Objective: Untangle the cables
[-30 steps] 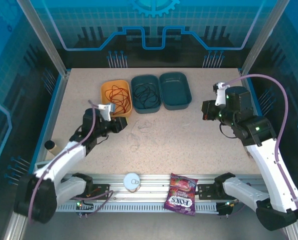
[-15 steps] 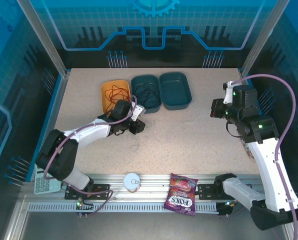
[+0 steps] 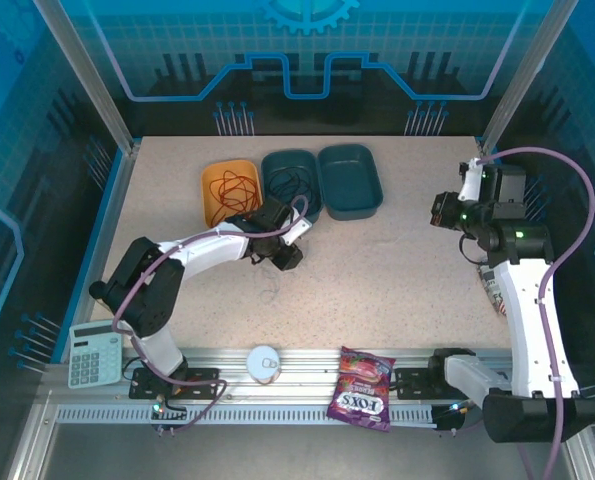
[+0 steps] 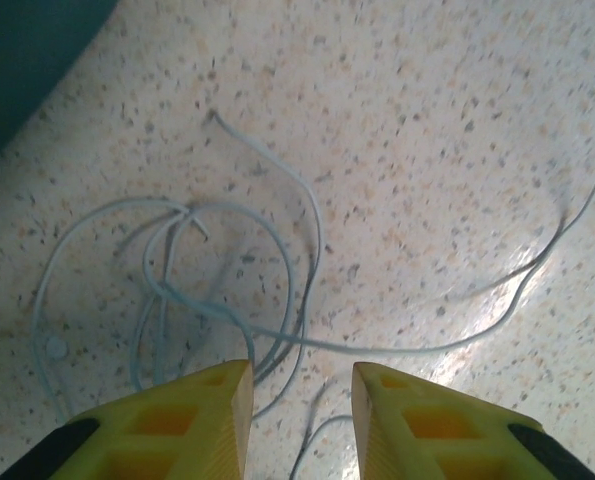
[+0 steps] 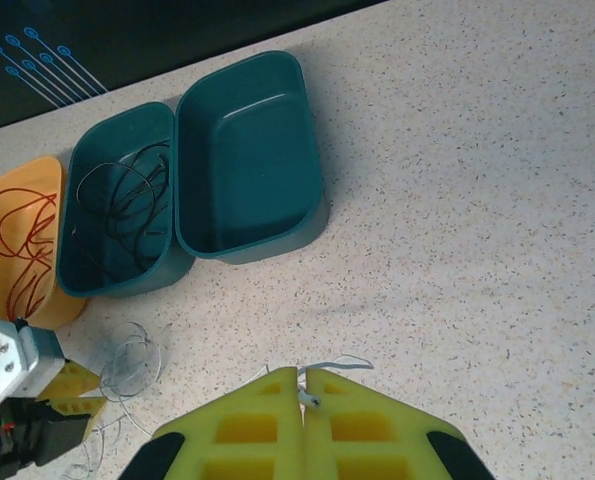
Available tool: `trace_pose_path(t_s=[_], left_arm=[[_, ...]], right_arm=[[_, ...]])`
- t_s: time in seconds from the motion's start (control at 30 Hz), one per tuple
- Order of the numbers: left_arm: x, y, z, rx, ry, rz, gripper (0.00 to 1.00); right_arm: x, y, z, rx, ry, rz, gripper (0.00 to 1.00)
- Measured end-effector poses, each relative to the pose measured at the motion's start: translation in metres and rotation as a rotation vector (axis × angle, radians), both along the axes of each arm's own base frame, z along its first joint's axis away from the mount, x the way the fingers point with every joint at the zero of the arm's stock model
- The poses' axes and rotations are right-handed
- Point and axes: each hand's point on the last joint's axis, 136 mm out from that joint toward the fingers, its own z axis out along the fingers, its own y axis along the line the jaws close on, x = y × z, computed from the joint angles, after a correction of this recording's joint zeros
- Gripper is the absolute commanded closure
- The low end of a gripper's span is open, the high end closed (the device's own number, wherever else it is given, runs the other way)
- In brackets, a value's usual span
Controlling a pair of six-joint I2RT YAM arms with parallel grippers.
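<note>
Since half a second ago the left arm has swung further over the worktop towards the middle, and the right arm has drawn back to the right. At the near left corner lies a calculator. Along the far side, the orange tub holds the red cable. Just beside it, the first teal tub holds the black cable, and the second teal tub touches that one.

The left hand hangs just in front of the first teal tub. In the left wrist view its yellow fingers are spread above the white cable, which lies in loose overlapping loops on the worktop; none of it is between them.

On the front rail sit a round white disc and a purple sweet bag.

The right hand is raised at the right side, well apart from the loops. In the right wrist view its fingers are pressed together, pinching one end of the white cable.
</note>
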Motion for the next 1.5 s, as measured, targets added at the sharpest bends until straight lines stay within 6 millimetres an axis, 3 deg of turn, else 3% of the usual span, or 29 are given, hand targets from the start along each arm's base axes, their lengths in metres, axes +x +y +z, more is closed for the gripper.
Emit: trace_pose_path(t_s=[0.27,0.47,0.57,0.67,0.83,1.0,1.17,1.27,1.37,1.5], left_arm=[[-0.003,0.013,-0.007,0.078,0.004,0.0,0.69],[0.004,0.015,-0.016,0.146,0.0,-0.004,0.7],[0.006,0.015,-0.023,0.18,-0.007,-0.016,0.77],[0.008,0.015,-0.027,0.205,-0.014,-0.024,0.96],[0.015,0.012,-0.019,0.212,-0.042,-0.019,1.0],[0.014,0.011,0.013,0.174,-0.094,-0.011,1.0],[0.009,0.005,0.084,0.037,-0.212,-0.005,1.0],[0.0,-0.001,0.116,-0.065,-0.235,-0.005,1.0],[-0.01,-0.008,0.126,-0.151,-0.199,-0.003,1.0],[-0.021,-0.013,0.121,-0.227,-0.109,0.006,1.0]], right_arm=[[0.009,-0.003,-0.017,0.058,0.028,0.01,1.0],[0.009,0.001,-0.018,0.076,0.024,0.027,1.0],[0.009,0.003,-0.017,0.084,0.022,0.037,1.0],[0.009,0.003,-0.018,0.086,0.024,0.038,1.0],[0.009,0.002,-0.02,0.088,0.029,0.032,1.0],[0.006,0.001,-0.022,0.082,0.029,0.025,1.0],[0.003,0.002,-0.033,0.086,0.055,0.026,1.0],[-0.001,0.004,-0.041,0.089,0.063,0.038,1.0],[-0.007,0.012,-0.041,0.09,0.048,0.071,1.0],[-0.016,0.037,-0.034,0.104,-0.01,0.18,0.96]])
